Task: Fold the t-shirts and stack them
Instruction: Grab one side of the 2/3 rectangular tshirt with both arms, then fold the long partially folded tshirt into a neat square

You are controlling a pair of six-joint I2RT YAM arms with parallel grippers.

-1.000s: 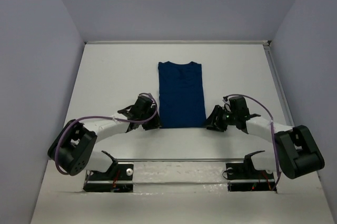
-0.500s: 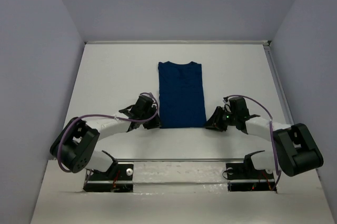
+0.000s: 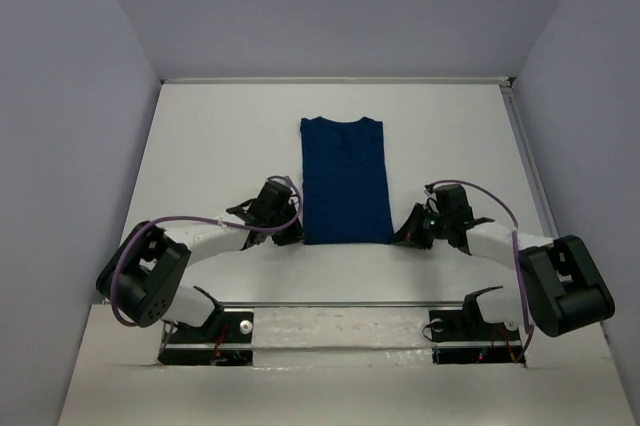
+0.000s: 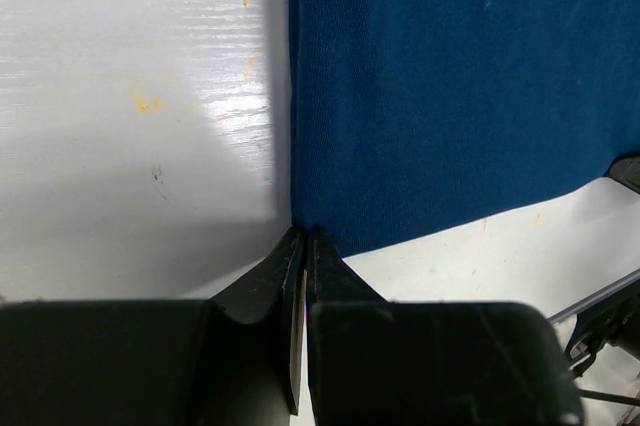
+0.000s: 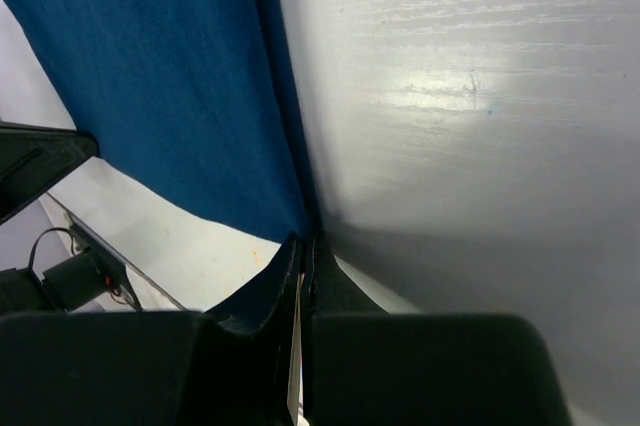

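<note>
The dark blue t-shirt (image 3: 344, 181) lies flat on the white table (image 3: 215, 146), folded into a narrow strip with its collar at the far end. My left gripper (image 3: 297, 236) sits at its near left corner. In the left wrist view the jaws are shut, and the gripper (image 4: 304, 234) pinches the corner of the t-shirt (image 4: 450, 86). My right gripper (image 3: 398, 236) is at the near right corner. Its jaws are shut too, with the gripper (image 5: 305, 241) nipping the corner of the cloth (image 5: 170, 76). No chest print shows.
Pale walls enclose the table on the left, back and right. A raised edge (image 3: 527, 156) runs along the right side. A metal rail (image 3: 340, 304) and the two arm bases (image 3: 205, 326) (image 3: 478, 326) lie at the near edge.
Both grippers have closed from partly open to shut on the t-shirt's near corners. The right gripper dipped slightly. The t-shirt has not moved.
</note>
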